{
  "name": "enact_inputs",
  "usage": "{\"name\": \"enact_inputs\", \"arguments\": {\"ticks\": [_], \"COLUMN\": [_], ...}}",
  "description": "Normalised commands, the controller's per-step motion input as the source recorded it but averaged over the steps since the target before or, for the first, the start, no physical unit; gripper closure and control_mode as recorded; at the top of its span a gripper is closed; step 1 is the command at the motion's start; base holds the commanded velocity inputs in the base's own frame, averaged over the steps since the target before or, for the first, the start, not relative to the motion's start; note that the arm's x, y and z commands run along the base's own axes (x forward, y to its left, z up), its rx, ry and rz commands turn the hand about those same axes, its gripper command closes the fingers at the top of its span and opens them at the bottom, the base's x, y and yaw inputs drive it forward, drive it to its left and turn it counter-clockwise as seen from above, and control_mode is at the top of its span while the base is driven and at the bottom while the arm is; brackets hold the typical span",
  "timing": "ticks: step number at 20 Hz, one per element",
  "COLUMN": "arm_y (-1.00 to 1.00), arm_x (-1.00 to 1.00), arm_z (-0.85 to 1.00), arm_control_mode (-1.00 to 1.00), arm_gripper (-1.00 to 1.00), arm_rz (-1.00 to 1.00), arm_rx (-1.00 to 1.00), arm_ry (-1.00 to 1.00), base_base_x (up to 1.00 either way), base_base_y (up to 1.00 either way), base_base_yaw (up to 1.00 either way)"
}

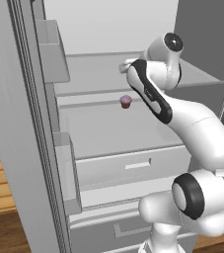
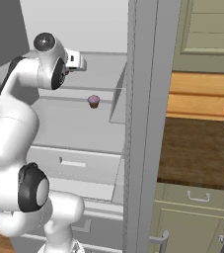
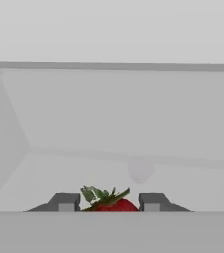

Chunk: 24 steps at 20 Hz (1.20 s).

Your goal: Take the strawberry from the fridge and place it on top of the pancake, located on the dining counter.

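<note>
White fridge [image 1: 108, 133] shelves run across both base views behind the open grey door, and a pink-frosted cupcake [image 1: 126, 102] sits alone on the middle shelf, below and apart from the hand. On the shelf above, the arm reaches in, its hand end-on to the back wall. In the hand view the strawberry [image 3: 114, 203] lies right between the two dark fingertips of the gripper [image 3: 108, 202], leafy cap up and to the left, red body mostly cut off at the bottom of the picture. The fingertips stand just beside the berry on either side with little or no gap; they look drawn in on it, though whether the pads truly bear on it cannot be told from this angle. The step in hand is the grasp, so the thing to get right is a centred, gentle pinch: the berry is far smaller than the hand and rounded, and it could squirt out if squeezed off-centre or on the leaves. Before pulling back, a small lift off the shelf would show whether it comes along. The withdrawal should go straight out along the reach, staying level to avoid the shelf edge above the cupcake and the door bins [image 1: 52, 49] on the left. The pancake and dining counter lie elsewhere, so the carry is not yet begun.
</note>
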Motion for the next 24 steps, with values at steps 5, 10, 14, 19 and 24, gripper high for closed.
{"name": "enact_inputs", "arguments": {"ticks": [5, 10, 14, 19, 24], "arm_y": [-0.02, -0.08, -0.30, -0.07, 0.04], "arm_x": [-0.91, -1.00, -1.00, -1.00, -0.77], "arm_z": [0.00, 0.00, 0.00, -0.17, -0.53], "arm_control_mode": [-1.00, -1.00, -1.00, -1.00, -1.00], "arm_gripper": [1.00, 1.00, 1.00, 1.00, 1.00], "arm_rz": [-0.30, -0.34, -0.13, 0.04, 0.13], "arm_rx": [0.02, 0.02, 0.04, 0.01, 0.10], "arm_ry": [-0.04, 0.00, 0.05, 0.19, 0.31], "base_base_x": [0.00, 0.00, 0.00, 0.00, 0.00], "base_base_y": [0.00, 0.00, 0.00, 0.00, 0.00], "base_base_yaw": [0.00, 0.00, 0.00, 0.00, 0.00]}}
